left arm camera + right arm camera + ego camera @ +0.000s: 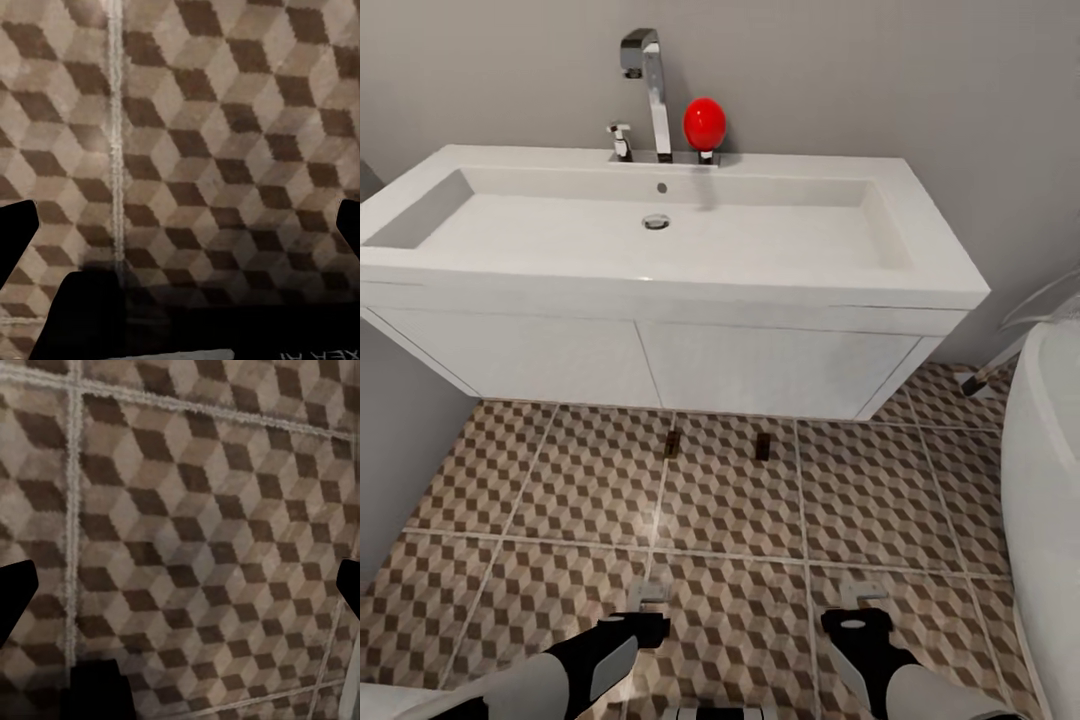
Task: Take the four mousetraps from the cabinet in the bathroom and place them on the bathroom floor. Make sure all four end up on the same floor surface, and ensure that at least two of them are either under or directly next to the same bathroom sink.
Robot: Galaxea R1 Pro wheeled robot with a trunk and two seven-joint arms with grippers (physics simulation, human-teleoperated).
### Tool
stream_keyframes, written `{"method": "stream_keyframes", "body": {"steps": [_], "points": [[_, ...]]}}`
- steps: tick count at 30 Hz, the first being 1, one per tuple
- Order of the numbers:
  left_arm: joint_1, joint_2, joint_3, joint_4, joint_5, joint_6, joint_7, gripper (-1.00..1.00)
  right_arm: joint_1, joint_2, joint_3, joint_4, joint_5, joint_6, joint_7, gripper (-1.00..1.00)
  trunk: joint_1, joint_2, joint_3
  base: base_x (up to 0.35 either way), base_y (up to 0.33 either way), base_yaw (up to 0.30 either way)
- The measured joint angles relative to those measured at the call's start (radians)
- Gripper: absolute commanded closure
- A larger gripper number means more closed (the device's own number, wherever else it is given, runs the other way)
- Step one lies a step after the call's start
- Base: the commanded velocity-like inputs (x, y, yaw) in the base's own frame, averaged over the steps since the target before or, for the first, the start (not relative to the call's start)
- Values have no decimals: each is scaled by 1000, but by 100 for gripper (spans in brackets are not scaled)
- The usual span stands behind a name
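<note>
The white sink (660,290) hangs on the wall ahead of me, over the cube-pattern bathroom floor (730,520). Two small dark mousetraps lie on the tiles just in front of its base, one (672,445) left of the other (763,447). My left gripper (647,598) and right gripper (863,593) hover low over the floor, well short of the traps. In each wrist view the fingers stand wide apart with bare tiles between them: left gripper (180,225), right gripper (180,589), both open and empty. The cabinet is in view.
A chrome faucet (650,90) and a red rounded object (704,123) stand at the back of the basin. The white bathtub (1050,500) curves along the right side. A grey wall (400,430) closes in at the left.
</note>
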Motion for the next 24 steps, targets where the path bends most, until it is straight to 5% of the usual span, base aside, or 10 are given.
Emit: {"method": "stream_keyframes", "body": {"steps": [11, 24], "points": [[58, -1, 0, 29, 0, -4, -7, -100, 14, 2, 1, 65, 9, -39, -1, -100, -42, 77, 52, 0, 0, -19], [86, 0, 2, 106, 1, -9, -10, -100, 54, 6, 4, 92, 80, -128, -2, -100, -92, 168, 113, 0, 0, -63]]}}
